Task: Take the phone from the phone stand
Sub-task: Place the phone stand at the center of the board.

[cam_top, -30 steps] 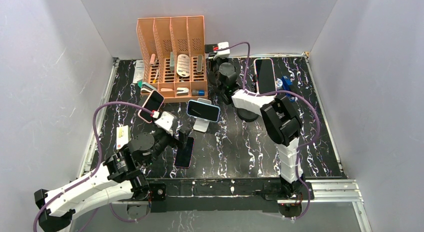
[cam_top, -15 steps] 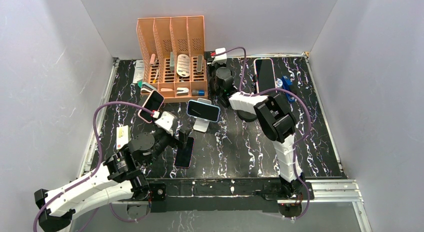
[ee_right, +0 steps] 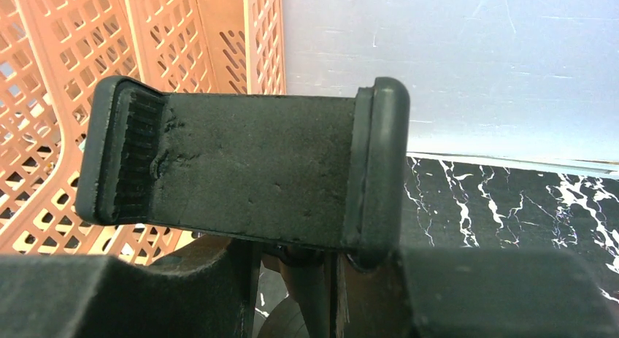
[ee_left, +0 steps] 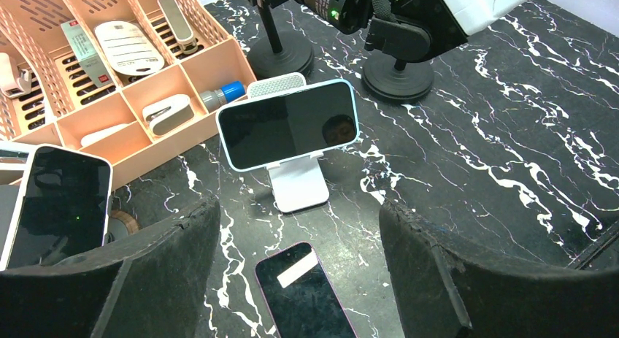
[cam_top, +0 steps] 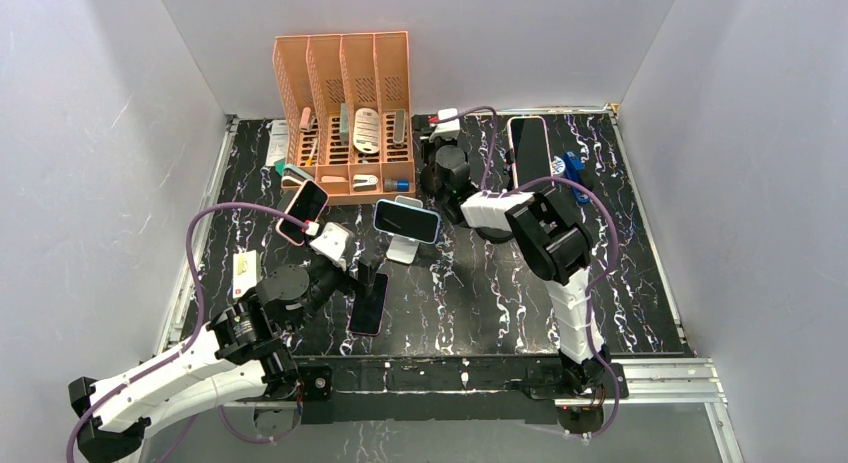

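A light-blue phone [cam_top: 407, 220] [ee_left: 288, 123] rests sideways on a white phone stand [ee_left: 298, 188] at mid-table. My left gripper [cam_top: 360, 278] [ee_left: 298, 206] hangs open in front of it, above a purple-edged phone [cam_top: 368, 303] [ee_left: 303, 290] lying flat on the table. My right gripper [cam_top: 440, 153] [ee_right: 321, 254] is at the back beside the organiser. Its fingers close round the neck of a black phone stand just under the stand's empty clamp cradle [ee_right: 241, 170]. That stand's round base [ee_left: 281, 57] shows in the left wrist view.
An orange desk organiser [cam_top: 345, 113] [ee_left: 95, 75] stands at the back left. A pink-edged phone [cam_top: 303, 211] [ee_left: 58, 203] leans by it. Another phone [cam_top: 528, 148] sits raised at back right, near a second black base [ee_left: 398, 79]. A white card [cam_top: 243, 273] lies at the left.
My right wrist has come down, beside the organiser. The left arm and every phone have stayed still.
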{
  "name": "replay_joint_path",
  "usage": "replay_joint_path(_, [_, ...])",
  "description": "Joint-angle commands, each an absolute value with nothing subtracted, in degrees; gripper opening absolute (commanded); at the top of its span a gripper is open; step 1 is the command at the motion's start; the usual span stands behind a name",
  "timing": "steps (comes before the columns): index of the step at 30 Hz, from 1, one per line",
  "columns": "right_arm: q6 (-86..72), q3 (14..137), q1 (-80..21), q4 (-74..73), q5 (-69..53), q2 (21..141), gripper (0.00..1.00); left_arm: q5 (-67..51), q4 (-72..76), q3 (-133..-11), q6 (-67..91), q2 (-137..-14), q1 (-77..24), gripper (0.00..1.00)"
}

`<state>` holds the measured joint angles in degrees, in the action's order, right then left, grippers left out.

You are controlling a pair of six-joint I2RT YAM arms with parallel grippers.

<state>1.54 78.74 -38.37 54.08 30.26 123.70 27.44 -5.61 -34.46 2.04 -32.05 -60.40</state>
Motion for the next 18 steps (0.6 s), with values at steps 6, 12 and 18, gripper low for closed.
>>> replay_joint_path(6, [1.92,73.55,-39.51,61.26,27.44,116.77,0.54,28.11,-5.19,-35.81,1.52,-32.43,-60.47,0.77])
replay_joint_path(12, [1.41,69.37,-40.6,59.42,27.68,111.99,0.71,28.33,-5.45,-35.95,1.58,-32.06,-60.47,0.77])
replay_joint_path(18, [0.71,64.52,-41.75,56.48,25.68,105.43,0.85,28.48,-5.77,-36.03,1.68,-31.55,-60.47,0.77])
